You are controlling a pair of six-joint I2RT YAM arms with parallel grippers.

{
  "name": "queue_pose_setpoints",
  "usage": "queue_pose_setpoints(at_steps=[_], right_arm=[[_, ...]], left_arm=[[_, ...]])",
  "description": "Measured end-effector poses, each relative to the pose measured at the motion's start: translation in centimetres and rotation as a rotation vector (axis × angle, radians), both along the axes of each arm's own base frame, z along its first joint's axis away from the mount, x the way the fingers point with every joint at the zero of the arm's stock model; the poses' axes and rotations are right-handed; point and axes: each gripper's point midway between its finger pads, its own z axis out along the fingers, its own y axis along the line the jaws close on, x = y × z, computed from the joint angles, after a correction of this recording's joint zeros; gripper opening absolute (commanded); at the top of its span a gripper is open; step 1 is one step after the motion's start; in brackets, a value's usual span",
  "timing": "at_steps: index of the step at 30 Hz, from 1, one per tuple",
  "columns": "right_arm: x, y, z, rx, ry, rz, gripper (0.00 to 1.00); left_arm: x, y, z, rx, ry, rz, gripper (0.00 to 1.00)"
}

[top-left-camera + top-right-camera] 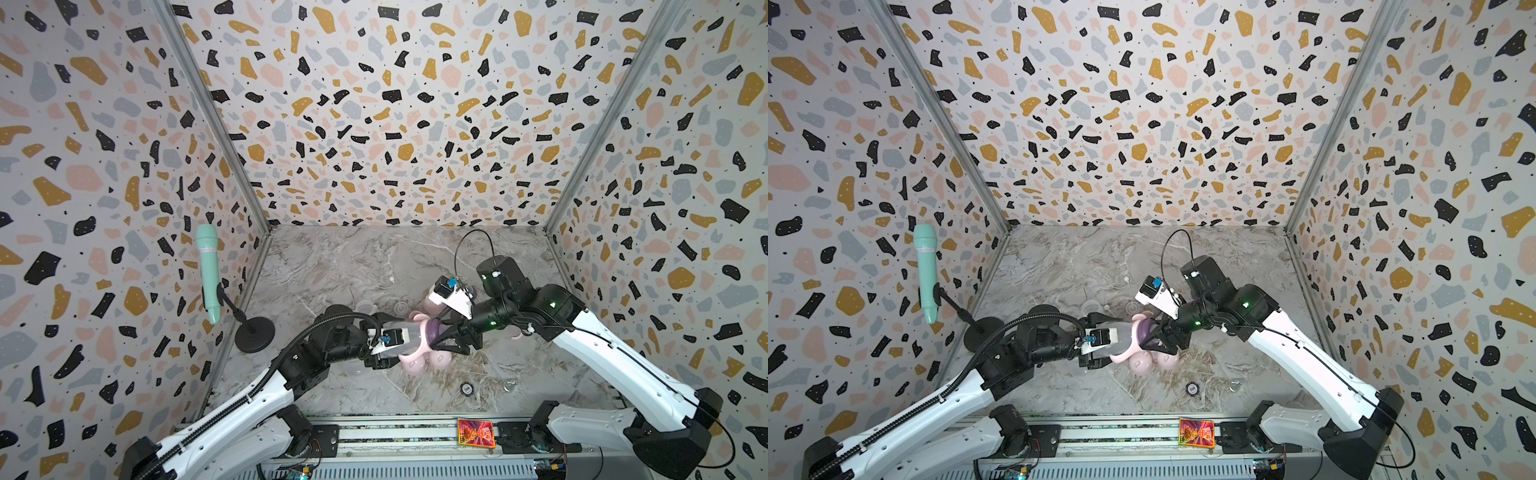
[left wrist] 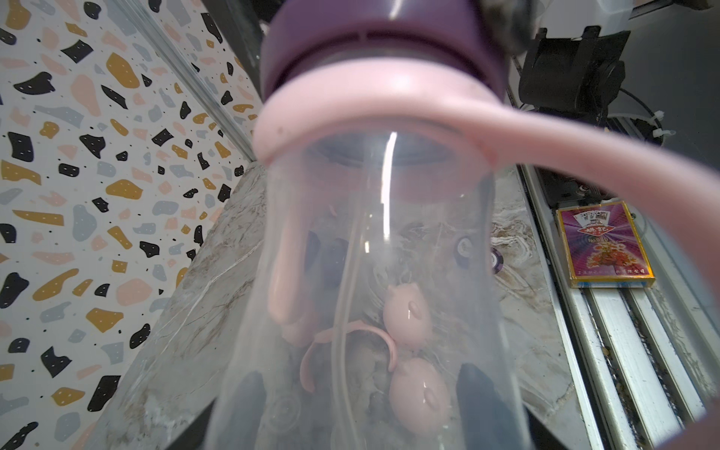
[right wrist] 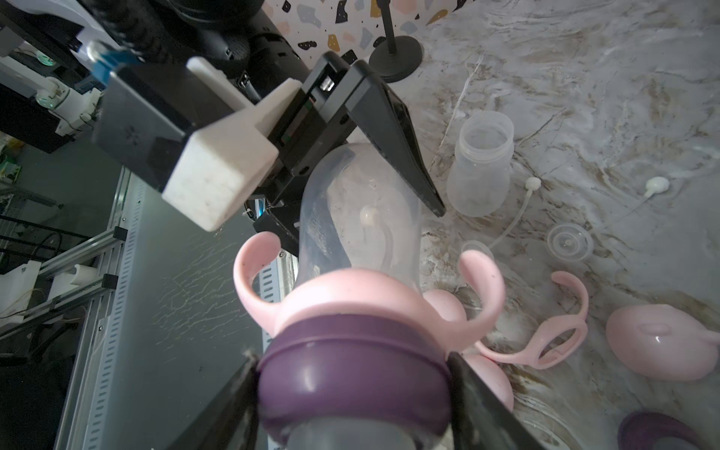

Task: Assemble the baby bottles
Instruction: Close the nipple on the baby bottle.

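One of the baby bottles (image 1: 409, 332) (image 1: 1121, 337) hangs on its side above the marble table. My left gripper (image 1: 390, 345) (image 2: 358, 393) is shut on its clear body (image 2: 370, 272), one finger (image 2: 249, 397) on each side. My right gripper (image 1: 440, 336) (image 3: 350, 389) is shut on the purple teat collar (image 3: 350, 374) (image 2: 382, 43) at its neck. A pink two-handled ring (image 3: 350, 296) (image 2: 374, 113) sits just behind the collar. On the table lie an open clear bottle (image 3: 479, 167), a loose pink ring (image 3: 553, 335), pink dome caps (image 3: 662, 343) (image 1: 415, 365) and another purple collar (image 3: 654, 428).
A mint-green microphone (image 1: 208, 274) stands on a black stand (image 1: 254, 334) at the left wall. A clear disc (image 3: 569, 243) and a weighted straw (image 3: 656, 185) lie beside the loose parts. Near the front are a poker chip (image 1: 466, 388), a metal ring (image 1: 509, 385) and a card pack (image 1: 476, 432).
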Motion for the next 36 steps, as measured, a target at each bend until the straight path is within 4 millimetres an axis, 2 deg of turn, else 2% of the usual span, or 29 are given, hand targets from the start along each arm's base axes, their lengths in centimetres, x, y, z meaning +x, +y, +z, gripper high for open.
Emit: queue_pose_setpoints(at_steps=[4,10,14,17,18,19,21,22,24,25,30,33,36], right_arm=[[1.4,0.9,0.4,0.071,0.097,-0.073,0.0],[5.6,2.4,1.4,0.181,0.322,-0.225,0.0],[7.6,3.1,2.1,0.249,0.497,-0.318,0.0],[8.3,3.4,3.0,0.283,0.59,-0.376,0.0],[8.5,3.5,3.3,0.283,0.598,-0.387,0.06],[8.8,3.5,3.9,0.282,0.599,-0.397,0.25],[9.0,3.7,4.9,0.267,0.573,-0.403,0.53],[9.1,3.7,5.5,0.26,0.546,-0.403,0.72],[9.0,3.3,6.4,0.234,0.47,-0.403,0.93],[9.1,3.1,7.0,0.226,0.414,-0.404,1.0],[8.6,0.7,10.3,0.202,0.123,-0.405,0.99],[6.8,-1.4,12.3,0.211,-0.026,-0.374,1.0],[4.3,-3.0,13.5,0.215,-0.145,-0.31,0.95]], left_arm=[[1.5,0.8,0.4,0.0,-0.076,0.094,0.0],[6.1,2.8,1.2,0.083,-0.281,0.336,0.0],[8.4,3.8,2.5,0.137,-0.433,0.466,0.0],[9.1,4.3,3.8,0.15,-0.525,0.534,0.0],[9.3,4.5,4.2,0.15,-0.547,0.552,0.0],[9.3,4.6,4.6,0.143,-0.564,0.568,0.0],[9.4,4.7,5.4,0.114,-0.586,0.593,0.0],[9.4,4.7,5.9,0.092,-0.587,0.601,0.0],[9.2,4.3,6.4,0.045,-0.566,0.594,0.0],[8.7,3.7,6.5,0.023,-0.547,0.564,0.0],[7.1,0.9,6.7,-0.026,-0.426,0.425,0.0],[6.2,-0.5,6.2,-0.024,-0.348,0.339,0.0],[4.7,-1.9,5.1,-0.005,-0.267,0.221,0.0]])
